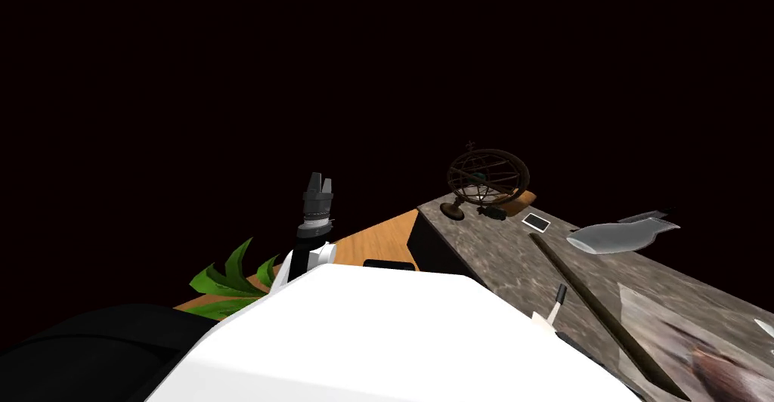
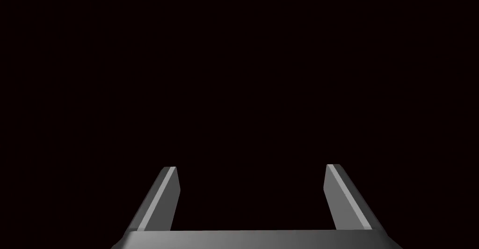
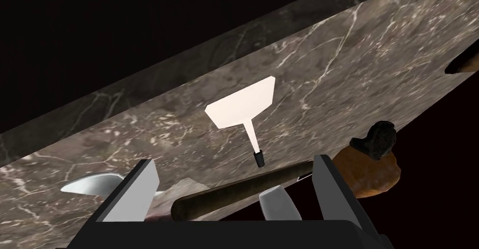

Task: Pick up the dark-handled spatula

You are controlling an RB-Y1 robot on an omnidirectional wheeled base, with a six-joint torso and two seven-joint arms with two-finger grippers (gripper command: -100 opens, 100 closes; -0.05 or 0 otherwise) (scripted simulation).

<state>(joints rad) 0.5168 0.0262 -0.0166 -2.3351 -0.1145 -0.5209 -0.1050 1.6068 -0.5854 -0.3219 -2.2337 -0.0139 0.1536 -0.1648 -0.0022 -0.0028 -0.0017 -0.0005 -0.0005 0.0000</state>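
Your right gripper (image 3: 235, 163) over the marble counter (image 3: 351, 73), fingers apart.
The spatula (image 3: 243, 105) lies flat just beyond, dark handle nearest you; a brown rod (image 3: 224, 195), possibly wooden, shows between the fingers.

Marbled counter (image 1: 499, 258): spatula (image 3: 243, 105), rod (image 1: 605, 314), globe (image 1: 487, 178)

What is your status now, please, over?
Left gripper open, raised. Right gripper open, facing spatula. It lies flat on marble counter, not gripped. Brown rod close beside its handle.
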